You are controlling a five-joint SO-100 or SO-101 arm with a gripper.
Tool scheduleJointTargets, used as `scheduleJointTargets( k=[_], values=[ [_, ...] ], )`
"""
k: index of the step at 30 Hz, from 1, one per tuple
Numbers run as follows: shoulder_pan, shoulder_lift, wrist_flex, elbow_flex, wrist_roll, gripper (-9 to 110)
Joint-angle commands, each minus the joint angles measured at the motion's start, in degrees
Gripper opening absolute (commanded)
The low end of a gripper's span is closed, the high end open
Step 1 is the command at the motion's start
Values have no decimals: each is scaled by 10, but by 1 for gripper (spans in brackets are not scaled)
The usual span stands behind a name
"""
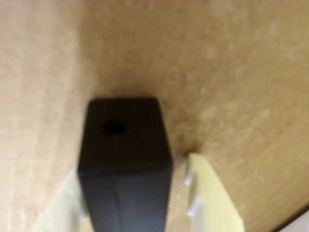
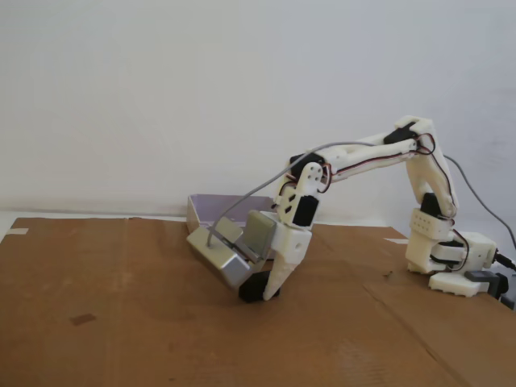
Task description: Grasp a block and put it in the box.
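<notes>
The small matte black block (image 1: 124, 159) fills the middle of the wrist view, with a round hole in its upper face. It rests on the brown cardboard. My gripper (image 1: 133, 166) straddles it: the left pale finger (image 1: 65, 203) lies against its side, and a strip of cardboard shows between the right finger (image 1: 207, 193) and the block. In the fixed view the gripper (image 2: 270, 289) reaches down to the block (image 2: 251, 292) on the cardboard. Behind the arm stands the pale lavender-grey box (image 2: 203, 208), partly hidden by the wrist.
Brown cardboard (image 2: 121, 306) covers the table. A grey metallic housing (image 2: 226, 256) hangs from the wrist just above the block. The arm's base (image 2: 447, 262) stands at the right, with cables trailing off. A white wall rises behind.
</notes>
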Motion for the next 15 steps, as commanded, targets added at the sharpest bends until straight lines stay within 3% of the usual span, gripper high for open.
scheduleJointTargets(
  k=[1, 10, 15],
  values=[
    [-2, 12, -8, -41, 4, 20],
    [-4, 12, -8, -36, 4, 18],
    [1, 12, -7, -40, 1, 1]
  ],
)
